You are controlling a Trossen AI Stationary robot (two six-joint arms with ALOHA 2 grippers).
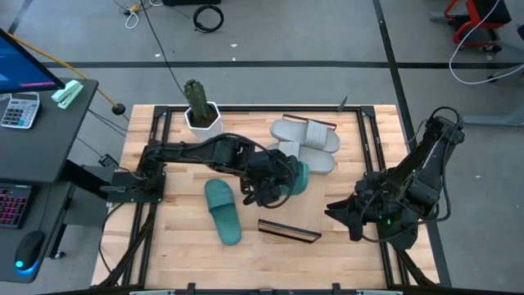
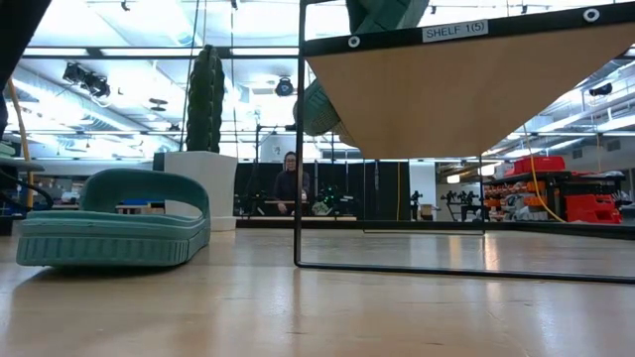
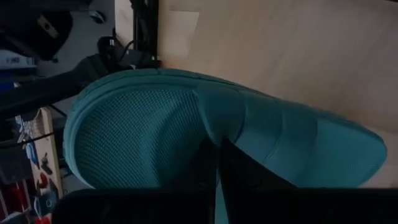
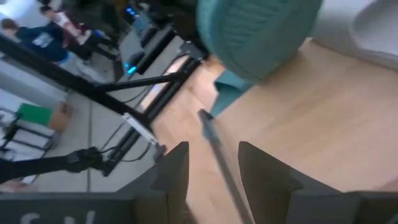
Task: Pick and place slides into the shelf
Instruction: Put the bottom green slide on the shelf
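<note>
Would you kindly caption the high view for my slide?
Left tool lifts a teal slide near the shelf; right tool waits open.

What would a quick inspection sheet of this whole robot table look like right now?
Surface: slatted wooden tabletop.
Job's things: one teal slide lies flat; another teal slide is lifted; two grey slides side by side; shelf mid-table.
Clutter: potted cactus.
Grippers: left tool shut on the lifted teal slide; right tool open, empty.
Cables: several on the floor.
Surroundings: desk with calculator; person far behind.
</note>
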